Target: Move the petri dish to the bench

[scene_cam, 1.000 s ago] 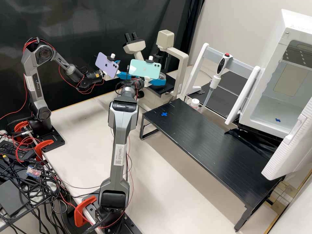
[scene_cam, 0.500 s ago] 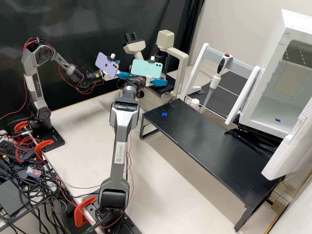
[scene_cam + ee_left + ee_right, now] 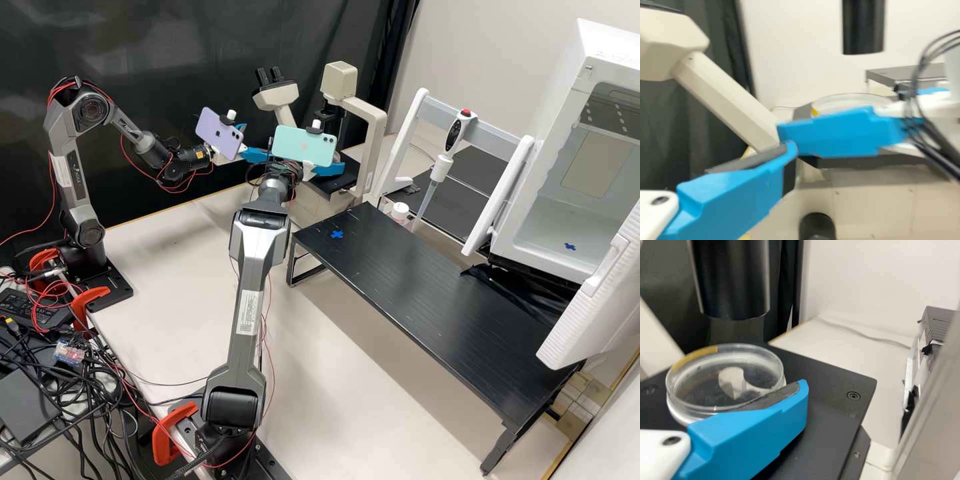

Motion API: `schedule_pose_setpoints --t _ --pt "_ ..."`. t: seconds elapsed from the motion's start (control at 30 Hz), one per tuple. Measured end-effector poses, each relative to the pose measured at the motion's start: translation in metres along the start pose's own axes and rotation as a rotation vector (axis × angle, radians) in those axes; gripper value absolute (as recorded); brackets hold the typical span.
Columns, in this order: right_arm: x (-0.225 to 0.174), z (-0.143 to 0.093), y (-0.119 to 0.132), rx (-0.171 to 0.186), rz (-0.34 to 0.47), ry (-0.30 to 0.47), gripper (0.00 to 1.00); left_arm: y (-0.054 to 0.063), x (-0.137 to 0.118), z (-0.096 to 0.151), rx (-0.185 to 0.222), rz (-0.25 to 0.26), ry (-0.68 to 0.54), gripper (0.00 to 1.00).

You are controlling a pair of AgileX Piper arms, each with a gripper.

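Rightward and slightly down in the high view goes the mint-green phone (image 3: 305,146) on the right arm since the earlier frame, and the right tool (image 3: 328,168) moves with it. The purple phone (image 3: 219,133) and the left tool (image 3: 253,145) keep their places.

The clear round petri dish (image 3: 726,385) with a yellow mark on its rim sits on the flat black stage (image 3: 832,382) of the beige microscope (image 3: 377,127), below a black cylinder (image 3: 732,282). The right tool is open, its blue fingers set apart around the dish — one of them (image 3: 752,432) lies right along the dish's edge in the right wrist view, though whether it touches I cannot tell. The left tool is open too, with nothing between its fingers, just beside the right one.

Nearer the camera, a low black slatted stand (image 3: 413,293) with a blue cross mark (image 3: 337,235) stands on the pale bench (image 3: 320,400). Beyond it are a white-capped bottle (image 3: 400,211), a white pipette with a red button (image 3: 443,160) held upright on a rack, and a white chamber (image 3: 533,233) with its door open.
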State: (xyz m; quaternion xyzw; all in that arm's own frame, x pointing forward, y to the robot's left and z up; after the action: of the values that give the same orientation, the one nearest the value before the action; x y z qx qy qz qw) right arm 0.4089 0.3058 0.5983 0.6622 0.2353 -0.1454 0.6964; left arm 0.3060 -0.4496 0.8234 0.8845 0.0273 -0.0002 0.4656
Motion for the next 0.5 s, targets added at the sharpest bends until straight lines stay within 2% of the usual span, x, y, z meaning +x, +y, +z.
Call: schedule_pose_setpoints --t 0.1,0.2,0.37,0.5 --pt "-0.0014 -0.0001 0.0007 0.033 0.003 0.003 1.0 0.0007 0.0 0.0002 0.001 0.008 -0.002 1.0" --pt "-0.0014 -0.0002 0.0008 0.029 0.007 0.007 1.0 0.0008 0.0 0.0002 0.001 0.009 -0.002 1.0" --pt "-0.0016 -0.0005 0.0017 0.0 0.024 0.005 1.0 0.0009 0.0 0.0002 0.001 0.01 -0.002 1.0" --pt "-0.0038 -0.0023 0.0007 -0.033 0.074 -0.026 1.0 0.0009 0.0 0.0002 0.001 0.01 -0.002 1.0"
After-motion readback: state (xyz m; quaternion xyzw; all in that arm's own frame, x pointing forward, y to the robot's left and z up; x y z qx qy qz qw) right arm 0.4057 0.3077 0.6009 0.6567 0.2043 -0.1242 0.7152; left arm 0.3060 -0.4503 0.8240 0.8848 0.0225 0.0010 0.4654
